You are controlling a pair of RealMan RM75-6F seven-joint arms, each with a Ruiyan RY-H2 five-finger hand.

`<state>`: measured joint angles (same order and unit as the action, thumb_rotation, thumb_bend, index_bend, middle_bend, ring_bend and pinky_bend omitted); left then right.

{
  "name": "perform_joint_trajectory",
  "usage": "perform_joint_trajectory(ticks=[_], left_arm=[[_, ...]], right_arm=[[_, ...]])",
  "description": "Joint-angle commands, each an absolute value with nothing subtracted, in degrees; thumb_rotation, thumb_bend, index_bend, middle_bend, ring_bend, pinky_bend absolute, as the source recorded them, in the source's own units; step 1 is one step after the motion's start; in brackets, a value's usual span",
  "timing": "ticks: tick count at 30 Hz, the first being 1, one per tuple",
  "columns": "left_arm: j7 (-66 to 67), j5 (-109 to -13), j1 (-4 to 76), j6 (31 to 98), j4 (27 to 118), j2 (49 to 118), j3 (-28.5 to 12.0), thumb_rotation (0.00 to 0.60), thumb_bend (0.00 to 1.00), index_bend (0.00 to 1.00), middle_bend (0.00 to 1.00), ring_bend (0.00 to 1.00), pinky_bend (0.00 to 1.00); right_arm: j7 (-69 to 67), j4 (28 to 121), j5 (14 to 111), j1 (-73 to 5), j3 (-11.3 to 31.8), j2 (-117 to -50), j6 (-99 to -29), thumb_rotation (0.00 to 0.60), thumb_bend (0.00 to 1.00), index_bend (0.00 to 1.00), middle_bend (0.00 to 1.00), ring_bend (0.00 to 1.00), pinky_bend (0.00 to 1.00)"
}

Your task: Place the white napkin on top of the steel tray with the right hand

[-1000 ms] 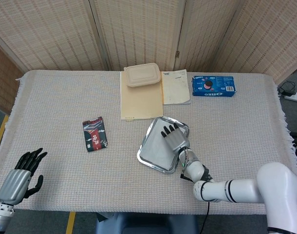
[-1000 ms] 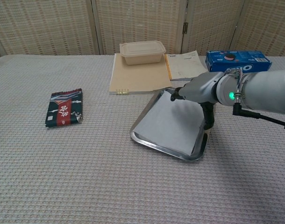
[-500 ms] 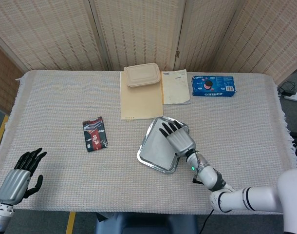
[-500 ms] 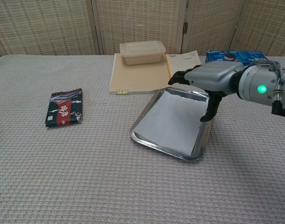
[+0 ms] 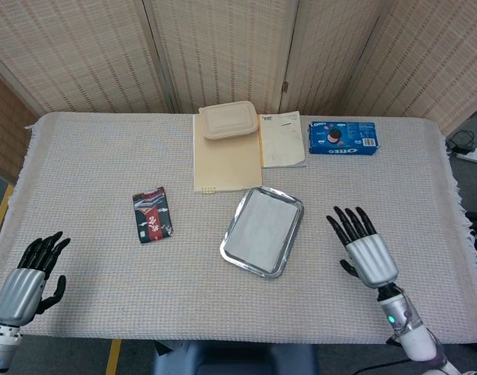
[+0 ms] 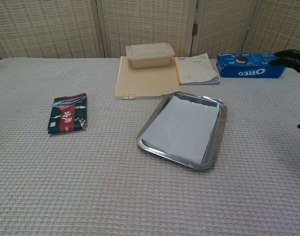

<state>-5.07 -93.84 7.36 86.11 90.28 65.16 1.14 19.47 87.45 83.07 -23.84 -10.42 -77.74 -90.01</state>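
Woven screens back a cloth-covered table [image 5: 90,148]. At its centre the steel tray [image 5: 231,251] lies with its long axis running from about seven to one o'clock, and the white napkin [image 5: 262,230] rests flat inside it, apparently within the rim all round. The right hand [image 5: 363,251] hovers well apart at the tray's three o'clock, fingers spread and empty, pointing toward eleven. It is the nearer hand; the left hand [image 5: 27,276] sits far off at eight o'clock, fingers also apart, holding nothing. Judged from this, the placing looks finished.
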Motion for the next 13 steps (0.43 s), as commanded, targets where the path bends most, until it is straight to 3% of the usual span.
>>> perform_joint_trajectory(ticks=[1, 6, 13], left_arm=[[-4.91, -93.96, 7.35, 86.39, 89.95, 65.52, 0.96, 0.6, 0.67, 0.0, 0.0, 0.0, 0.0], [-3.81, -95.53, 7.29, 88.02, 88.58, 67.04, 0.77, 0.6, 0.67, 0.0, 0.0, 0.0, 0.0], [-2.02, -95.74, 6.97, 88.66, 88.01, 67.97, 0.79, 0.6, 0.67, 0.0, 0.0, 0.0, 0.0]], right_arm=[[13.89, 80.63, 86.78, -14.23, -13.37, -77.02, -98.21, 0.6, 0.24, 0.0, 0.0, 0.0, 0.0], [10.92, 82.52, 87.1, -11.54, -10.72, -73.54, -101.22, 0.6, 0.24, 0.0, 0.0, 0.0, 0.0], [11.09, 85.4, 87.26, -10.56, -9.64, -70.91, -97.25, 0.6, 0.24, 0.0, 0.0, 0.0, 0.0]])
